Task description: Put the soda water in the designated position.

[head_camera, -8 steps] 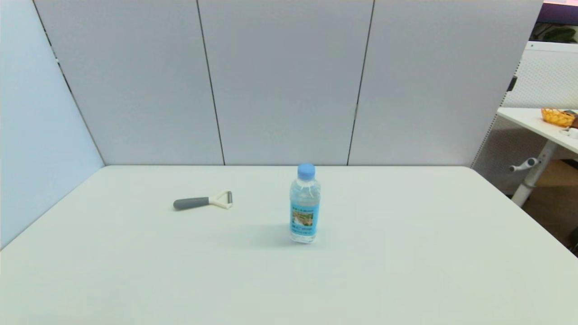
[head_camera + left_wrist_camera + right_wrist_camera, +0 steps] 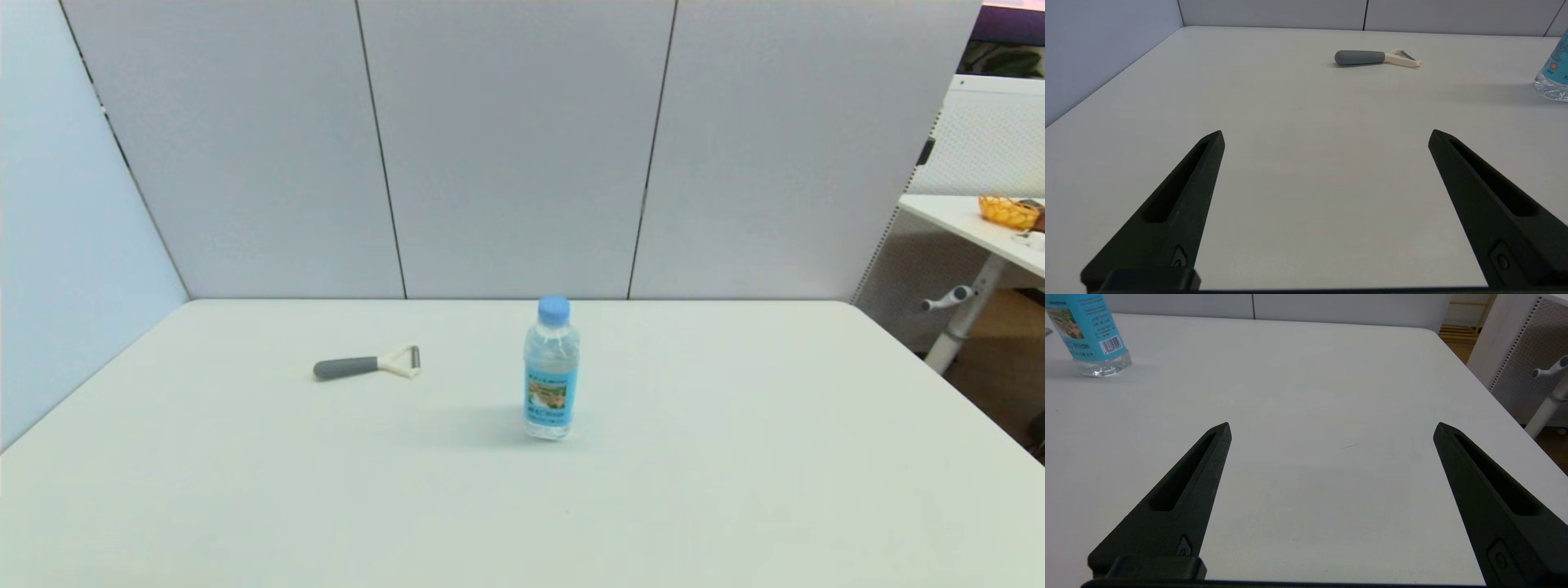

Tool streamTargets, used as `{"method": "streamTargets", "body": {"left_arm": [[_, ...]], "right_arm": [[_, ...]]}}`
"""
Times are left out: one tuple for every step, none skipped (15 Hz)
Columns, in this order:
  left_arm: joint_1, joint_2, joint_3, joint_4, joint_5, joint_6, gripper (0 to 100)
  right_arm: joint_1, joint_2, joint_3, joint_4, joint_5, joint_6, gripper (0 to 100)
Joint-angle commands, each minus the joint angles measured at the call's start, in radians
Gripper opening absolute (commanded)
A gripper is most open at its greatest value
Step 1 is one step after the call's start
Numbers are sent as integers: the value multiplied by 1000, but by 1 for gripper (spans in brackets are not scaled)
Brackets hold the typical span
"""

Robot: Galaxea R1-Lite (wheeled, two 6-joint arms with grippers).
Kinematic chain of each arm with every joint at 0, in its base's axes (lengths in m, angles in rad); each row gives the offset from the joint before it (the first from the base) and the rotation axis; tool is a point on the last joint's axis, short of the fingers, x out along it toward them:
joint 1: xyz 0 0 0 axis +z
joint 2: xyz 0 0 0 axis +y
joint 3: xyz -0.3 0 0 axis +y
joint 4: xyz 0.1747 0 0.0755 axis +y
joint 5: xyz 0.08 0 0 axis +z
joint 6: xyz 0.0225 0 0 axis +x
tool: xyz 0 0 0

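Note:
The soda water [image 2: 551,371], a small clear bottle with a light-blue cap and blue label, stands upright near the middle of the white table [image 2: 735,490]. Its base shows in the left wrist view [image 2: 1553,77] and its lower half in the right wrist view [image 2: 1092,339]. Neither arm shows in the head view. My left gripper [image 2: 1326,136] hovers open over bare table, well short of the bottle. My right gripper [image 2: 1332,429] is open too, with nothing between its fingers, the bottle far off to one side.
A grey-handled white peeler [image 2: 367,364] lies flat to the left of the bottle, also seen in the left wrist view [image 2: 1374,58]. Grey partition panels [image 2: 514,147] close off the back and left. Past the table's right edge stands another table with an orange basket [image 2: 1008,211].

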Motion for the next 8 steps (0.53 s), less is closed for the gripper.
{"method": "streamTargets", "body": {"left_arm": [[0, 1, 0, 0, 0, 0, 100], [0, 1, 0, 0, 0, 0, 100], [0, 1, 0, 0, 0, 0, 100], [0, 1, 0, 0, 0, 0, 100], [0, 1, 0, 0, 0, 0, 100], [0, 1, 0, 0, 0, 0, 100], [0, 1, 0, 0, 0, 0, 100], [0, 7, 0, 0, 0, 3, 100]], "right_arm": [[1, 2, 0, 0, 1, -1, 100], [-1, 2, 0, 0, 1, -1, 100], [1, 2, 0, 0, 1, -1, 100], [1, 2, 0, 0, 1, -1, 100], [-1, 2, 0, 0, 1, -1, 100], [1, 2, 0, 0, 1, -1, 100], [-1, 2, 0, 0, 1, -1, 100], [1, 2, 0, 0, 1, -1, 100]]}}
